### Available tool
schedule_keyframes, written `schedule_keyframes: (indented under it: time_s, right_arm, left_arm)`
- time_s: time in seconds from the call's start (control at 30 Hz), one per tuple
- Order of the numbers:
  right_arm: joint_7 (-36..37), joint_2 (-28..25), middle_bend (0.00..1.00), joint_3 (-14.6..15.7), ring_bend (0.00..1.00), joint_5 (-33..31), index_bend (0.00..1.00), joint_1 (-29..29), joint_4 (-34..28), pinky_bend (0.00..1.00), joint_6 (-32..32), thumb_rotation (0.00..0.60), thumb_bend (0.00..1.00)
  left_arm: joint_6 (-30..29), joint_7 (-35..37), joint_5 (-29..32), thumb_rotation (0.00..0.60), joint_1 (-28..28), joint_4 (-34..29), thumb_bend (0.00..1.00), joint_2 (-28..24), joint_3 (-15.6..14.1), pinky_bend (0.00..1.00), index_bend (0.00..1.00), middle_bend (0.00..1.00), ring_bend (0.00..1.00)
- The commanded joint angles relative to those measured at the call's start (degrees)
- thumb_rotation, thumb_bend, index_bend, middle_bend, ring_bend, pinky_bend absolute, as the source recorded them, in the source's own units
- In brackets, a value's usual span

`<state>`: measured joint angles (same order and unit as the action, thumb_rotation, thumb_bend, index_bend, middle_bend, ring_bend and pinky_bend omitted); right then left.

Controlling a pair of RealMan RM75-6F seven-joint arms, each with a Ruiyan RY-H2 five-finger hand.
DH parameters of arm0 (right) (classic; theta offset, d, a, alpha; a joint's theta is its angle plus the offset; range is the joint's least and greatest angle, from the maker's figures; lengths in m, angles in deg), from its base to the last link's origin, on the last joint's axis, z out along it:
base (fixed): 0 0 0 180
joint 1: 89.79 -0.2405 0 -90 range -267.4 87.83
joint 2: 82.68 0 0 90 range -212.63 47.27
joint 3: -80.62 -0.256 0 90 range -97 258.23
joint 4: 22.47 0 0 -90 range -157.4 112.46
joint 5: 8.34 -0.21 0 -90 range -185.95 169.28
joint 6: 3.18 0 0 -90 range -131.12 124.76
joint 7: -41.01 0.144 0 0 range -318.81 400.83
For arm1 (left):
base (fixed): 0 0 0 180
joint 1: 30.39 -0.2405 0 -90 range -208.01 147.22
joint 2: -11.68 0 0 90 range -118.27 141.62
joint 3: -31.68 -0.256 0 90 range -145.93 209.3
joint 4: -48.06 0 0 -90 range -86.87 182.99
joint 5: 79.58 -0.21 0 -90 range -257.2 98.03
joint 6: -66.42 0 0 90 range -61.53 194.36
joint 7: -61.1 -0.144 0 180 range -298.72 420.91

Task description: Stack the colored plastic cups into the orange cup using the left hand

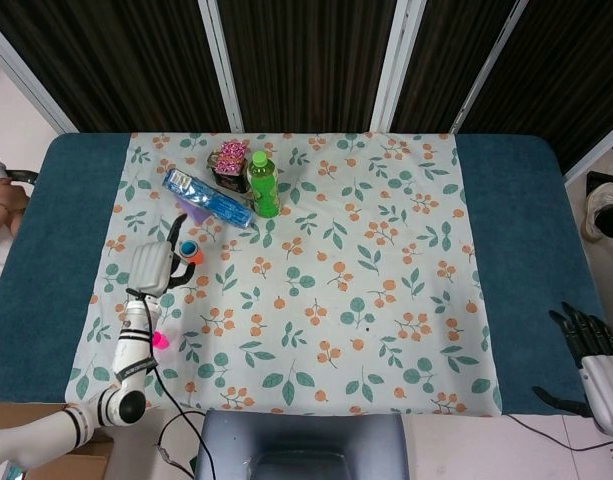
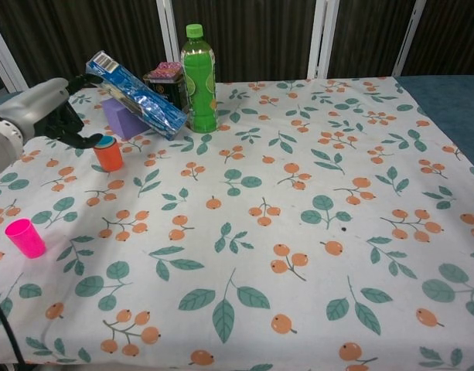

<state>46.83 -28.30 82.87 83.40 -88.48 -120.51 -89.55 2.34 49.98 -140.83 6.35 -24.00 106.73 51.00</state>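
The blue cup (image 2: 106, 141) is sitting nested inside the orange cup (image 2: 109, 157) near the table's (image 1: 506, 250) left edge, with the left hand (image 2: 57, 108) hovering just beside it, fingers spread and holding nothing. The pink cup (image 2: 25, 237) is standing well apart toward the near-left corner, while the right hand (image 1: 586, 335) is hanging off the table's right edge, fingers apart and holding nothing.

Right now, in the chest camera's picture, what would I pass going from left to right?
pink cup → left hand → orange cup, with a blue cup nested inside → green bottle
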Motion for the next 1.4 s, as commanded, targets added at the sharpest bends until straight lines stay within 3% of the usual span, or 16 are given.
schedule_keyframes:
  time_s: [0.03,0.2,0.33,0.43,0.6,0.83,1.07,1.4]
  right_arm:
    - [-0.35,0.12,0.0,0.07,0.0,0.09,0.0,-0.05,-0.01,0.0,0.16,0.6,0.15]
    - [-1.31,0.49,0.0,0.4,0.0,0.57,0.0,-0.19,-0.2,0.0,0.61,0.6,0.15]
    - [-1.59,0.68,0.0,0.5,0.0,0.81,0.0,-0.28,-0.32,0.0,0.74,0.6,0.15]
    - [-1.77,0.78,0.0,0.64,0.0,1.05,0.0,-0.35,-0.33,0.0,0.89,0.6,0.15]
    - [-1.88,0.85,0.0,0.77,0.0,1.18,0.0,-0.34,-0.33,0.0,0.92,0.6,0.15]
    - [-1.38,0.68,0.0,0.67,0.0,1.07,0.0,-0.27,-0.25,0.0,0.6,0.6,0.15]
    - [-1.55,0.81,0.0,0.44,0.0,0.65,0.0,-0.2,-0.13,0.0,0.42,0.6,0.15]
    - [-2.09,1.0,0.0,0.63,0.0,0.83,0.0,-0.24,-0.2,0.0,0.63,0.6,0.15]
  left_arm:
    - [-7.24,1.36,-8.77,0.6,-8.84,-20.3,0.34,-13.06,-7.76,1.0,0.0,1.0,1.0]
    - [-12.12,2.25,-15.63,0.6,-15.14,-27.98,0.34,-19.53,-15.21,1.0,0.0,1.0,1.0]
    - [-13.35,3.83,-18.04,0.6,-18.42,-27.66,0.34,-20.92,-19.3,1.0,0.01,1.0,1.0]
    - [-12.34,4.78,-17.34,0.6,-19.51,-25.64,0.34,-20.05,-20.51,1.0,0.01,1.0,1.0]
    - [-9.88,7.8,-16.06,0.6,-20.11,-21.07,0.34,-16.73,-20.74,1.0,0.04,1.0,1.0]
    - [-5.69,11.5,-12.62,0.6,-19.48,-15.42,0.35,-12.19,-18.62,1.0,0.09,1.0,1.0]
    - [-4.19,13.34,-12.24,0.6,-19.52,-13.78,0.35,-11.27,-17.97,1.0,0.23,1.0,1.0]
    - [-2.7,15.42,-11.53,0.6,-19.57,-12.33,0.35,-10.69,-16.83,1.0,0.32,1.0,1.0]
